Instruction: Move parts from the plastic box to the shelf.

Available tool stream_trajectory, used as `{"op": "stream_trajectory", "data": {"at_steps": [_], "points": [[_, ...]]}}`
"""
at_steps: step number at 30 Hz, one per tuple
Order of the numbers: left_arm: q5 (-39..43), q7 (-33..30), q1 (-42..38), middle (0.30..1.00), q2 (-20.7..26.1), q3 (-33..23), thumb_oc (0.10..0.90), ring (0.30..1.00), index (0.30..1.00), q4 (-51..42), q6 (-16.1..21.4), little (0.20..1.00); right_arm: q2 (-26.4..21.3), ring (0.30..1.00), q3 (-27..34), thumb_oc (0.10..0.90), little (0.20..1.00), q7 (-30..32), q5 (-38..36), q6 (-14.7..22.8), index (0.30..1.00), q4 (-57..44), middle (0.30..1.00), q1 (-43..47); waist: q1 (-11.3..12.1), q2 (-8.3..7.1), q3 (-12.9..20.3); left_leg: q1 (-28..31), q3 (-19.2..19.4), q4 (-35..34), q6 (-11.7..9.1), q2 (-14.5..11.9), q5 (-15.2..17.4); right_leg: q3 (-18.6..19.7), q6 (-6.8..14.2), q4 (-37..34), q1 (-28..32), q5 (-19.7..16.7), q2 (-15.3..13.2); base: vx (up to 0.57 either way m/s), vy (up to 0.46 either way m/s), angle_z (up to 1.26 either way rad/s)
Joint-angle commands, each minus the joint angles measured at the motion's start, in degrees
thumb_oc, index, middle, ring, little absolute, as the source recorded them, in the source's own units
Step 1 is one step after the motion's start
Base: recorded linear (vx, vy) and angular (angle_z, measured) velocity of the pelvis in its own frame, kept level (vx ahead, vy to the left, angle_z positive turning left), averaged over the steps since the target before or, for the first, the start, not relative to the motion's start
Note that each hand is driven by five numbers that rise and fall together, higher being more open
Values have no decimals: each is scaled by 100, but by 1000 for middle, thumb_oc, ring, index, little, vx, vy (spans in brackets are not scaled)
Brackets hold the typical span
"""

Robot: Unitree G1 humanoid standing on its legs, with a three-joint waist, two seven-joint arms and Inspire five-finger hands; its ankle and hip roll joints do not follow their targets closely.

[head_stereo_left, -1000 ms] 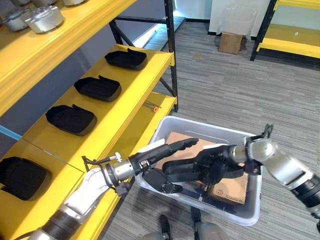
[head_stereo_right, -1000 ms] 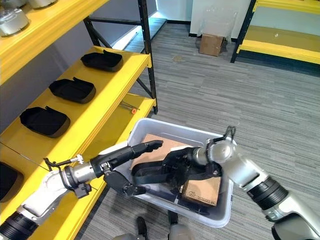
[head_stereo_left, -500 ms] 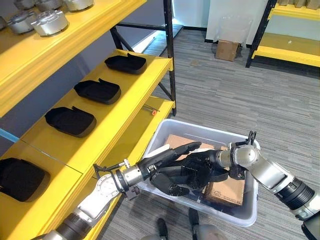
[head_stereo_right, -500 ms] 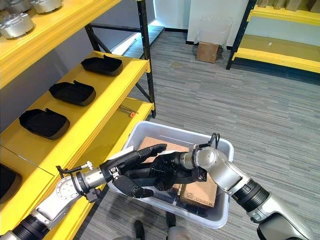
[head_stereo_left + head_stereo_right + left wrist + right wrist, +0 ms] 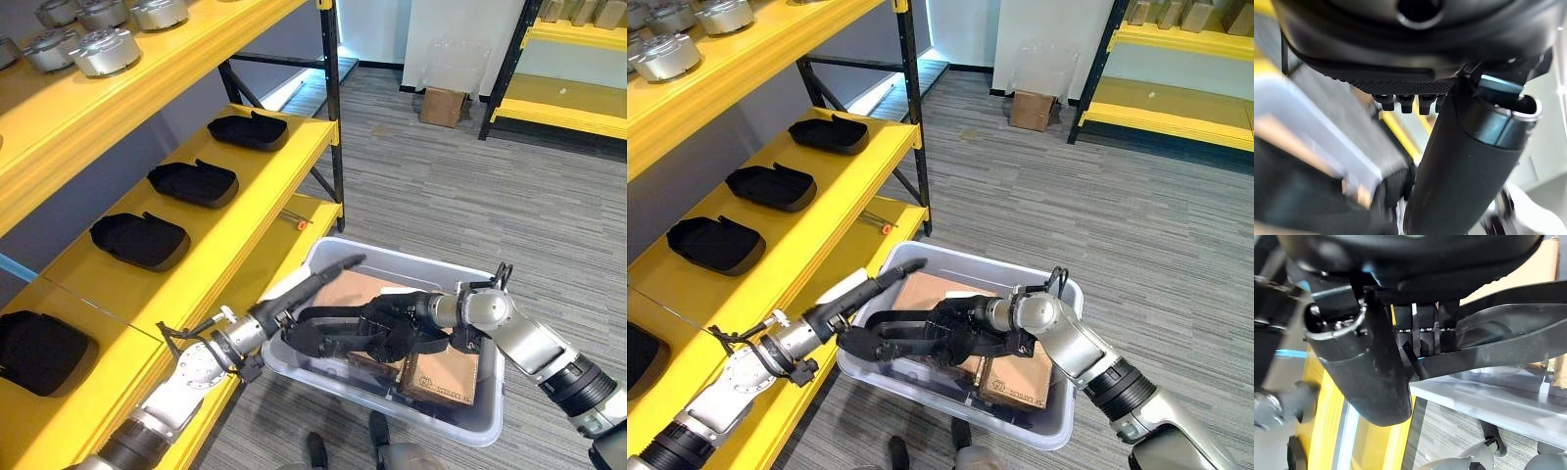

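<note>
Grey carpet floor (image 5: 460,186), yellow shelf (image 5: 257,186) on the left already carrying a row of black parts (image 5: 192,182) — and down by it sits the clear plastic box (image 5: 480,421). Inside, a long black part (image 5: 921,338) is raised over the cardboard boxes (image 5: 1019,380), with the right hand (image 5: 397,323) curled round one end. The left hand (image 5: 309,294) reaches in over the box's left wall, fingers straight and apart, thumb over the near side of the part's other end. The risk, as I read it — a one-ended grip on a long piece: it could tilt, snag the box rim or slip before the left hand supports it.
</note>
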State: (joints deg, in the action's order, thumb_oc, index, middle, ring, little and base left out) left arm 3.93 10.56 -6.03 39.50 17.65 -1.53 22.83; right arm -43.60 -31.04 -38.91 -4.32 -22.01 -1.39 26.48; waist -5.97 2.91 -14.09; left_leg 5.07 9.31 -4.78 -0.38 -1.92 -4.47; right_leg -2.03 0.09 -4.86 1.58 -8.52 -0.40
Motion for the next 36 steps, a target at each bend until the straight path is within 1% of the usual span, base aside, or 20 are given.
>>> {"op": "stream_trajectory", "data": {"at_steps": [1, 3, 5, 7, 12, 15, 18, 20, 24, 28, 30, 33, 36], "points": [[-265, -804, -77, 1000, 113, -631, 900, 1000, 1000, -366, 808, 1000, 139, 300, 565, 400, 300, 165, 92, 650, 300, -26, 300, 16, 98, -205, 545, 212, 168, 2, -25, -66, 784, -264, 358, 74, 251, 779, -193, 0, 0, 0], [-429, -1053, -23, 1000, 178, -794, 900, 1000, 1000, -346, 985, 1000, 110, 300, 633, 400, 300, 166, 111, 744, 300, 23, 300, -103, 104, -223, 542, 211, 166, -3, -26, -69, 782, -271, 361, 75, 244, 773, -192, 0, 0, 0], [-426, -1137, 13, 1000, 232, -932, 900, 1000, 1000, -336, 1091, 1000, 62, 300, 686, 400, 300, 117, 79, 815, 300, 22, 300, -208, 110, -231, 543, 206, 150, -8, -28, -69, 787, -281, 368, 81, 238, 782, -195, 0, 0, 0], [-755, -1077, 17, 1000, 289, -1003, 900, 1000, 1000, -289, 1254, 1000, 52, 300, 766, 400, 300, 11, 173, 924, 300, 39, 300, -357, 97, -243, 546, 201, 157, -11, -26, -76, 784, -267, 375, 87, 231, 780, -187, 0, 0, 0], [-569, -959, -50, 1000, 474, -896, 900, 1000, 1000, -184, 1275, 1000, -53, 300, 720, 400, 300, 47, 14, 1020, 300, -9, 300, -385, 47, -248, 548, 214, 185, -16, -13, -70, 791, -240, 380, 81, 226, 767, -178, 0, 0, 0], [-720, -793, -167, 1000, 439, -746, 900, 1000, 1000, -139, 1434, 1000, -34, 300, 689, 400, 300, 3, 18, 1032, 300, 0, 300, -313, 24, -227, 545, 214, 202, -9, -6, -75, 796, -219, 376, 96, 213, 770, -176, 0, 0, 0], [-627, -636, -212, 1000, 467, -616, 900, 1000, 1000, -94, 1396, 1000, -3, 300, 646, 400, 300, 65, 18, 1038, 300, 44, 300, -229, 19, -221, 525, 223, 204, -3, 1, -66, 805, -202, 372, 98, 219, 764, -173, 0, 0, 0], [-966, -582, -267, 1000, 493, -447, 900, 1000, 1000, -29, 1436, 1000, 16, 300, 599, 400, 300, 114, 25, 1020, 300, 88, 300, -125, -1, -200, 538, 230, 217, -9, 2, -62, 810, -181, 376, 94, 219, 760, -172, 0, 0, 0], [-1398, -949, -296, 1000, 632, -215, 900, 1000, 1000, 298, 1437, 1000, -22, 300, 578, 400, 300, 150, 31, 958, 300, 137, 300, -19, -52, -182, 565, 246, 287, -7, 2, -69, 813, -157, 394, 81, 215, 748, -182, 5, 6, -1], [-1630, -1034, -263, 1000, 738, -201, 900, 1000, 1000, 439, 1415, 1000, -57, 300, 637, 400, 300, 159, 18, 945, 300, 195, 300, 38, -78, -167, 559, 252, 324, -5, 1, -63, 817, -138, 405, 96, 195, 747, -184, 0, 0, 0], [-1937, -1124, -240, 1000, 862, -192, 900, 1000, 1000, 540, 1473, 1000, -125, 300, 739, 400, 300, 129, 92, 955, 300, 238, 300, 85, -102, -146, 549, 258, 348, -6, 13, -50, 828, -119, 411, 100, 191, 753, -187, -2, 31, -1], [-2029, -1232, -202, 1000, 965, -181, 900, 1000, 1000, 629, 1376, 1000, -181, 300, 750, 400, 300, 141, 127, 861, 300, 209, 300, 119, -112, -131, 551, 258, 362, -9, 3, -43, 826, -117, 415, 96, 186, 750, -192, 0, 0, 0], [-2275, -1483, -158, 1000, 1054, -183, 900, 1000, 1000, 961, 1254, 1000, -223, 300, 818, 400, 300, 55, 280, 826, 300, 289, 300, 116, -156, -100, 562, 273, 407, -13, 5, -40, 832, -89, 424, 89, 178, 750, -197, 6, 29, -7]]}}
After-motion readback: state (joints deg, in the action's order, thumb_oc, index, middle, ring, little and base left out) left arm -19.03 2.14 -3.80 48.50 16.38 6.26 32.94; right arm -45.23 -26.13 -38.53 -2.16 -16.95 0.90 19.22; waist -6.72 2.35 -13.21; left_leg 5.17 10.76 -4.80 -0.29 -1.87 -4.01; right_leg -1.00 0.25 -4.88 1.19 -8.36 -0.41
